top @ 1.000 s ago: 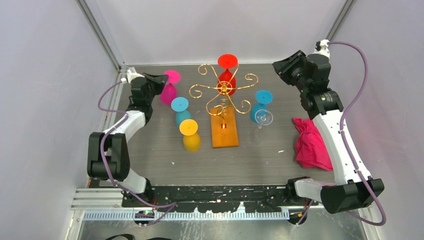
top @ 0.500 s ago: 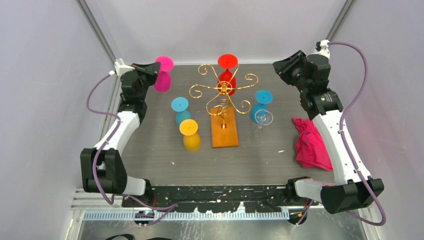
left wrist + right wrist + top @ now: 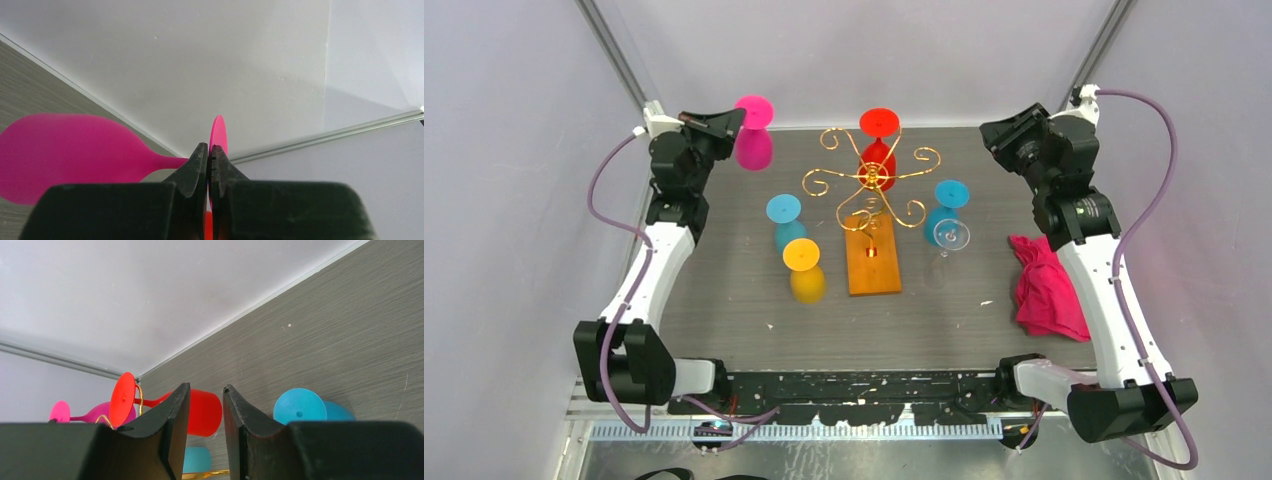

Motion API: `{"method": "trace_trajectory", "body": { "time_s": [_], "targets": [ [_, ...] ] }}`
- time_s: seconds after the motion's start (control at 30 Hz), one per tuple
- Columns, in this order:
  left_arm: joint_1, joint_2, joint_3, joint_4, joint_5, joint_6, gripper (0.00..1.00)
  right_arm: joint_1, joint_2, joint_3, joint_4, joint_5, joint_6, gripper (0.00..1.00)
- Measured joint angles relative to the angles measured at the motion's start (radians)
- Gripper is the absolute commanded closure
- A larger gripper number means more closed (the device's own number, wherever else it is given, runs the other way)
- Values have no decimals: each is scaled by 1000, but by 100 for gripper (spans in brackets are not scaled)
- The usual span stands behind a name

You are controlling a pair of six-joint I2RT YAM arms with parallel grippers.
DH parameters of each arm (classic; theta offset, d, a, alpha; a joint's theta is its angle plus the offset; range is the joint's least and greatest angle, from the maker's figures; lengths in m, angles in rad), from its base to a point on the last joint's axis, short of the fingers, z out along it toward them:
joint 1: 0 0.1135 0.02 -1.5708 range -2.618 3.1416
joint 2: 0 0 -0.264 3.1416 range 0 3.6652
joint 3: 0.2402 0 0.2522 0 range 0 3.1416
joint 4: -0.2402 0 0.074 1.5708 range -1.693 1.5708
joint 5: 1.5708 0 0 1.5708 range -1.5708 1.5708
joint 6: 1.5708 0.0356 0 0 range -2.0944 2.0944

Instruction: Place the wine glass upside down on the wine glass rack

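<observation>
A pink wine glass (image 3: pixel 753 146) hangs in the air at the back left, bowl down and foot disc up. My left gripper (image 3: pixel 727 121) is shut on the edge of its foot disc (image 3: pixel 218 132); the bowl (image 3: pixel 65 150) shows left of the fingers. The wine glass rack (image 3: pixel 871 178), gold wire on an orange-brown wooden base (image 3: pixel 872 262), stands mid-table with a red glass (image 3: pixel 877 155) hanging upside down on its far arm. My right gripper (image 3: pixel 996 134) hovers at the back right, open with nothing between its fingers (image 3: pixel 206 387), facing the red glass (image 3: pixel 202 412).
Upside down on the table stand a blue glass (image 3: pixel 786 222) and a yellow glass (image 3: pixel 805 272) left of the rack, and a blue glass (image 3: pixel 944 210) and a clear glass (image 3: pixel 946 245) right of it. A pink cloth (image 3: pixel 1046 285) lies at the right.
My left arm has lifted the pink glass off the table, up and toward the back-left corner. My right arm has shifted slightly to the right.
</observation>
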Motion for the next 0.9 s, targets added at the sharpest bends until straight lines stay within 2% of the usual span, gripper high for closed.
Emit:
{"method": "trace_trajectory", "body": {
  "time_s": [0.5, 0.9],
  "targets": [
    [0, -42, 47, -105, 122, -95, 99, -28, -46, -15, -8, 26, -2, 64],
    [-7, -43, 101, -188, 260, -97, 99, -32, -58, -15, -16, 49, -1, 64]
  ]
}}
